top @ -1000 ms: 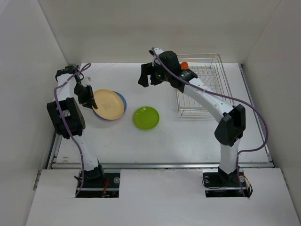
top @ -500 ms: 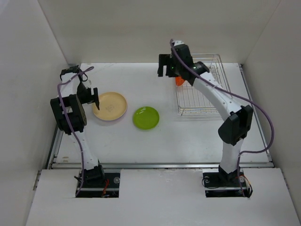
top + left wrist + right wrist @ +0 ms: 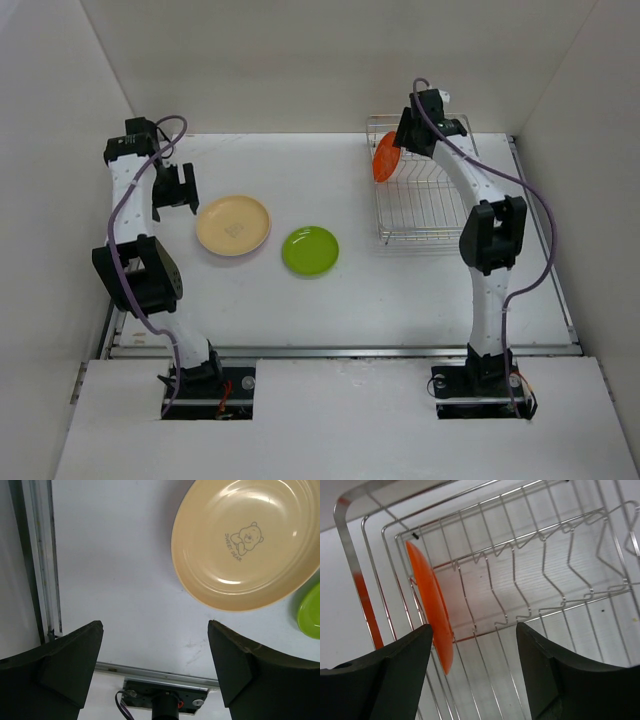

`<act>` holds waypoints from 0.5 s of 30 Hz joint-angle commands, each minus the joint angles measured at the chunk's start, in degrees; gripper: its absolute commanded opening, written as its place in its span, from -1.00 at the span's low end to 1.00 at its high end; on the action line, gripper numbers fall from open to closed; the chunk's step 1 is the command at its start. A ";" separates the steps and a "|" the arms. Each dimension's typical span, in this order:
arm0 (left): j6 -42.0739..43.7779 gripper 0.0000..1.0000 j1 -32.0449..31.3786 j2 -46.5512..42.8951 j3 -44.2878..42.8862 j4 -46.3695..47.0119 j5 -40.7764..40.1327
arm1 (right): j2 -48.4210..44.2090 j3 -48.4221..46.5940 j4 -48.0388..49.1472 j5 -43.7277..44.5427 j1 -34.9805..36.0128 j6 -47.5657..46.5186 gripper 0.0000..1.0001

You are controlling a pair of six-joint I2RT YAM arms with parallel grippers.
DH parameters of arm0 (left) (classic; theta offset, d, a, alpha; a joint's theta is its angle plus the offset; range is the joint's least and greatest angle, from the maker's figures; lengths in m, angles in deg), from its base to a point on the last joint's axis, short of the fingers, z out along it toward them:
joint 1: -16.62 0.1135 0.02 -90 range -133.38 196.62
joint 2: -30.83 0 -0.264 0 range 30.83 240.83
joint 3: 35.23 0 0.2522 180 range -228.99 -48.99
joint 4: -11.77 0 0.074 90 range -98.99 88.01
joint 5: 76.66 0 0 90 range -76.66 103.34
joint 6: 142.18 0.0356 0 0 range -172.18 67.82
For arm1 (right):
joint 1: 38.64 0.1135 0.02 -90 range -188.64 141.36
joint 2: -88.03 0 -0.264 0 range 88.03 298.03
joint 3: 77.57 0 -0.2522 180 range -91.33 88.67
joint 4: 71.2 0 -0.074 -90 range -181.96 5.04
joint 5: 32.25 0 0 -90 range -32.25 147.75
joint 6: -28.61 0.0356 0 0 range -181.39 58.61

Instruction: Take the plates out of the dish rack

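Observation:
A cream-yellow plate [image 3: 233,224] with a bear print [image 3: 247,545] lies flat on the table, and a lime green plate [image 3: 310,250] [image 3: 311,612] lies to its right. My left gripper [image 3: 176,188] [image 3: 155,624] hovers open just left of the cream plate, holding nothing. A small orange-red plate [image 3: 385,158] [image 3: 431,605] stands on edge at the left end of the wire dish rack [image 3: 430,238] [image 3: 545,535]. Above the rack's far left corner my right gripper [image 3: 415,130] [image 3: 474,626] is open and empty, the orange plate's rim close to its left finger.
The rack sits at the back right of the white table, near the back wall. Metal rails run along the table's left edge [image 3: 42,555] and front edge [image 3: 340,350]. Side walls enclose the table on both sides.
My left gripper opened, let go of the cream plate and drew back to the left. My right arm swung from the table's middle to above the rack's left end.

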 commanded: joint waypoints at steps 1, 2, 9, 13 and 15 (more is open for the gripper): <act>0.10 0.67 0.04 -1.38 2.25 -1.65 -0.92 | -1.82 0.50 5.99 -6.25 0.83 -0.33 0.46; 0.10 0.67 0.04 -1.38 2.95 -1.65 -0.92 | -2.35 1.64 7.22 -6.95 0.83 0.20 0.46; 0.10 0.67 0.04 -1.91 4.80 -1.12 -0.92 | -0.51 4.12 9.52 -8.71 0.83 0.73 0.23; 0.10 0.67 0.04 -1.38 4.80 -1.12 -0.92 | 3.36 0.52 6.45 -9.86 0.83 0.73 -0.50; 0.10 0.67 0.04 -1.38 4.80 -1.12 -0.92 | 3.36 -0.01 5.38 -9.86 0.83 0.73 -1.00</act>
